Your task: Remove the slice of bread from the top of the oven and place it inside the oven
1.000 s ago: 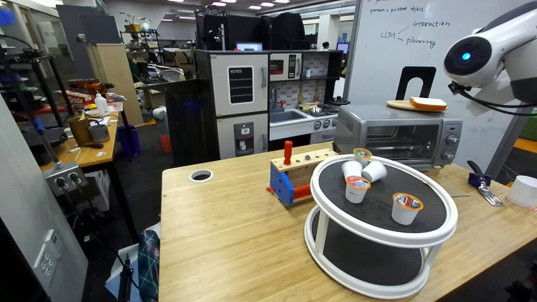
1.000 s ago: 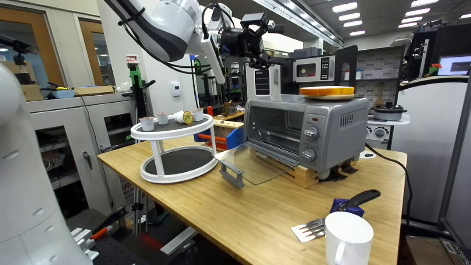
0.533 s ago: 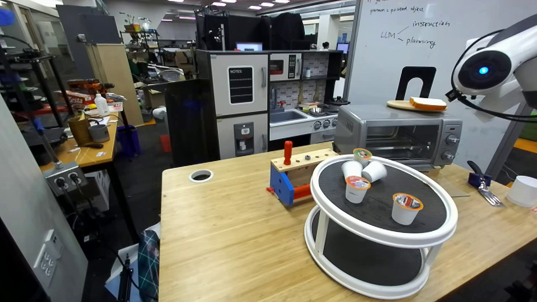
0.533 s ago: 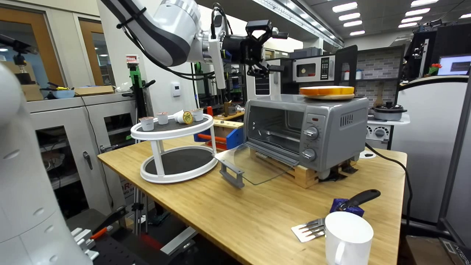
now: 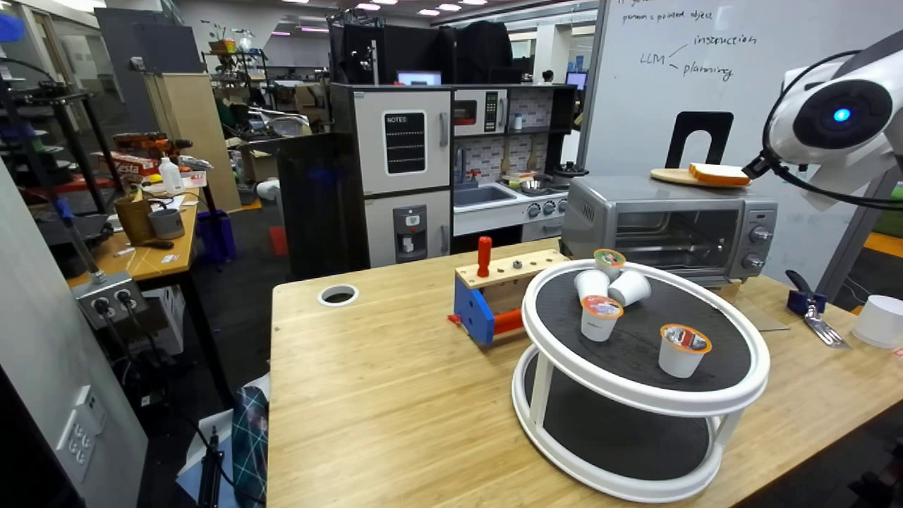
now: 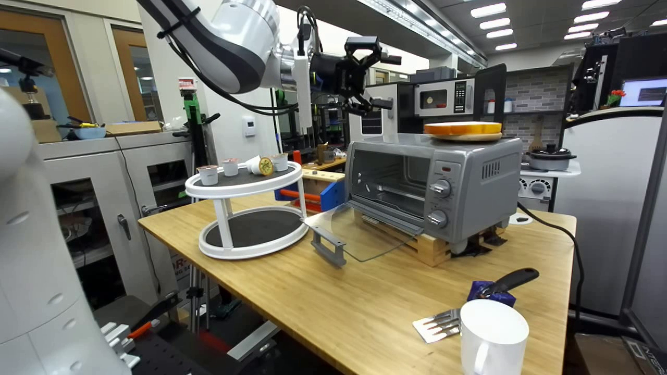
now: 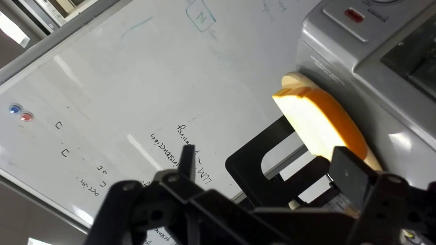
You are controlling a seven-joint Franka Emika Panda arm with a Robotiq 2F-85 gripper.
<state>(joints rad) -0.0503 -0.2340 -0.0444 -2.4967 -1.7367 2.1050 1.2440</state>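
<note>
The slice of bread, orange-brown crust with a pale face, lies flat on a round wooden board on top of the silver-grey oven. It shows in both exterior views [image 5: 721, 175] [image 6: 462, 128] and in the wrist view [image 7: 316, 119]. The oven [image 6: 477, 177] also shows in an exterior view [image 5: 600, 226] and the wrist view [image 7: 347, 54]. Its glass door [image 6: 365, 239] is lowered open. My gripper [image 6: 387, 82] is open and empty, in the air above and to the side of the oven, apart from the bread. In the wrist view its fingers [image 7: 267, 165] are wide apart.
A white two-tier stand [image 5: 758, 374] with several small cups stands before the oven. A black bracket [image 7: 242, 163] rises behind the oven. A blue toy bench [image 5: 473, 310], a spatula [image 6: 508, 281] and a white mug [image 6: 492, 333] are on the table.
My arm has pulled back a little and the gripper has come down closer to the height of the bread. The bread, board and oven have not moved.
</note>
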